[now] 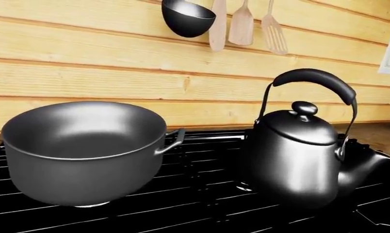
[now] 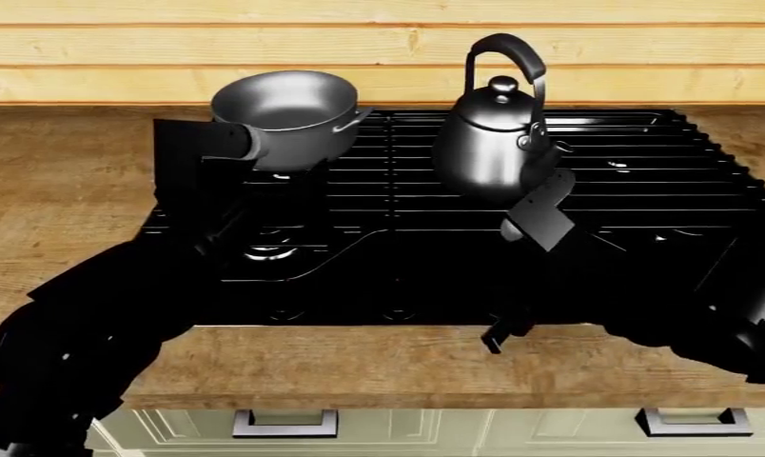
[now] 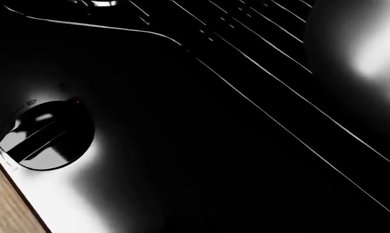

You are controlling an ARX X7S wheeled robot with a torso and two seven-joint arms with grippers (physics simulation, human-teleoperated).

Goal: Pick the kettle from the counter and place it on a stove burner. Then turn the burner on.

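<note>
The kettle (image 2: 491, 143), glossy dark steel with an arched black handle, stands upright on the stove's (image 2: 637, 171) grates at the middle back, and the kettle (image 1: 299, 160) also shows in the left wrist view. The counter (image 2: 66, 190) of brown wood flanks the stove. My right gripper (image 2: 503, 333) is low at the stove's front edge, black against black. A round burner knob (image 3: 46, 136) fills the right wrist view close up. My left arm (image 2: 192, 181) reaches up beside the saucepan, and its jaws merge with the dark stove. Neither wrist view shows fingers.
An open silver-grey saucepan (image 2: 287, 105) sits on the back left burner, left of the kettle. A ladle (image 1: 187, 18) and wooden spatulas (image 1: 241, 26) hang on the plank wall behind. Cabinet drawer handles (image 2: 284, 421) lie below the counter's front edge.
</note>
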